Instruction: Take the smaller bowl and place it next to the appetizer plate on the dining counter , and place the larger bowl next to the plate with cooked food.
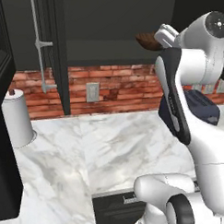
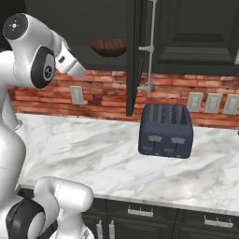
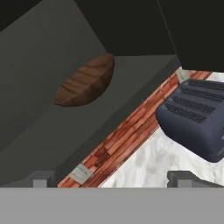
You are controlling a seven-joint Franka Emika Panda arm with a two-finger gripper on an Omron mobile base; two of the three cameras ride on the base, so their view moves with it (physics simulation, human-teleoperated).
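From the left base view, the white arm is reaching up toward an open dark wall cabinet, and one smaller bowl (image 1: 147, 41), brown and wooden, is sitting on the cabinet's bottom shelf (image 1: 107, 52), partly hidden behind the arm's wrist. One paper towel roll (image 1: 16, 118) is standing upright on the white marble wall counter (image 1: 89, 149), several light wall outlets are showing on the red brick backsplash (image 1: 115, 88), and one dark blue toaster (image 1: 201, 106) is peeking out behind the arm. From the right base view, the same single bowl (image 2: 108, 46) is resting on the shelf just beyond the wrist, one cabinet door (image 2: 135, 56) is hanging open edge-on, the toaster (image 2: 166, 130) is sitting well below and to the right, and four outlets are showing on the brick. In the hand view, the gripper (image 3: 113, 179) is standing released, its two fingertips (image 3: 41, 178) wide apart and grasping nothing, with the bowl (image 3: 86, 82) ahead on the shelf, apart from them, and the toaster (image 3: 194, 117) lying off to one side.
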